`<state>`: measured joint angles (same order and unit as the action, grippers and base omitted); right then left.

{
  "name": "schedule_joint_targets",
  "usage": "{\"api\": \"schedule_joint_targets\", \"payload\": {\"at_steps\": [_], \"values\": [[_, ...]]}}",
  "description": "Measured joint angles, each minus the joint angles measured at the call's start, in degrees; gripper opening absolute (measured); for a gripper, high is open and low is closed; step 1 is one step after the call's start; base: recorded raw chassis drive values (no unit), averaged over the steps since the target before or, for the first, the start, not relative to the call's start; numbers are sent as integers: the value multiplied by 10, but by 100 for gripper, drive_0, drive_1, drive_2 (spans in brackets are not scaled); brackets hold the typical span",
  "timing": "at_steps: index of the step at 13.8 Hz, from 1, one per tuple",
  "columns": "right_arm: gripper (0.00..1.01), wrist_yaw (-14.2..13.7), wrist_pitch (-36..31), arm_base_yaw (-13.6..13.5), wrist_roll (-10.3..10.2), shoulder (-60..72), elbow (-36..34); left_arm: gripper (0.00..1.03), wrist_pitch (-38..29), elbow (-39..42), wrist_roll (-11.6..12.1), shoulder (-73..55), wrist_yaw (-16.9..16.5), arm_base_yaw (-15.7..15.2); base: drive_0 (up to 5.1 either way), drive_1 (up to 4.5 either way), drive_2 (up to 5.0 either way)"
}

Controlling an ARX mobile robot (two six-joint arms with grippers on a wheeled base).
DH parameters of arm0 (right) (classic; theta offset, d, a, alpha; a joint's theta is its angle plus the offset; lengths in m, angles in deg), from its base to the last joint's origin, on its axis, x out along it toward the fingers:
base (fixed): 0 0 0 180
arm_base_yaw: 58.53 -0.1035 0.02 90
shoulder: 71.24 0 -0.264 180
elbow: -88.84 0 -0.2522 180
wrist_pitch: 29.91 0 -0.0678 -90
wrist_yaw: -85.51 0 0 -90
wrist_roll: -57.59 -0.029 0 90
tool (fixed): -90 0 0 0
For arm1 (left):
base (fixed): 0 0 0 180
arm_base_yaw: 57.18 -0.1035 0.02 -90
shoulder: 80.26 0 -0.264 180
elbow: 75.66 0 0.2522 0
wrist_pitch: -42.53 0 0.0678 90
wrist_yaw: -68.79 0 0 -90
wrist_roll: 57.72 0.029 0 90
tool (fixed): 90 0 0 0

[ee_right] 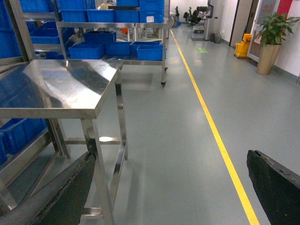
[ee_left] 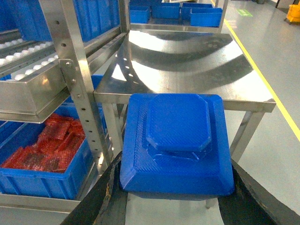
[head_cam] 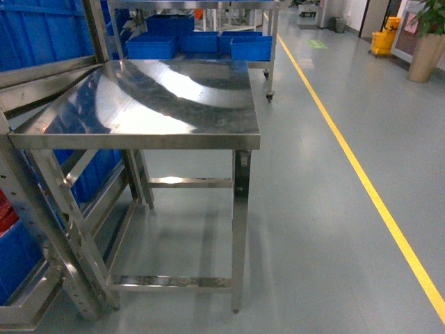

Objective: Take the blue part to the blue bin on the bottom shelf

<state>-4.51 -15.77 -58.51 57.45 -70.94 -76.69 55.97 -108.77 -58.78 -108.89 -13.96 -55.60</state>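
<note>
We held the blue moulded plastic part with the raised octagonal centre [ee_left: 177, 140] between the dark fingers of our left gripper [ee_left: 176, 197], which were pressed against its two lower corners. It hung in the air just in front of the near edge of the bare stainless steel table [ee_left: 187, 61]. So we judged the pick done and the placing left to do.

The likely target, a blue plastic bin filled with red parts [ee_left: 42, 164], sat on the lowest level of the perforated steel rack [ee_left: 75, 70] to the left of the table; the part was not yet over it.

Our right gripper [ee_right: 173, 197] carried nothing, its dark fingers standing well apart.

Beyond the table lay grey floor, and to the right of the table a yellow floor line [head_cam: 354, 167] ran away from us.
</note>
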Motion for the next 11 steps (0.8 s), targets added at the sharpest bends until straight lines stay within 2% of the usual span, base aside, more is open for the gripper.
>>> {"api": "schedule_joint_targets", "payload": {"at_steps": [2, 11], "values": [[98, 0, -1, 0, 0, 0, 0, 44, -1, 0, 0, 2, 0, 0, 0, 0, 0], [98, 0, 0, 0, 0, 0, 0, 44, -1, 1, 0, 4, -2, 0, -484, 261, 261]]}}
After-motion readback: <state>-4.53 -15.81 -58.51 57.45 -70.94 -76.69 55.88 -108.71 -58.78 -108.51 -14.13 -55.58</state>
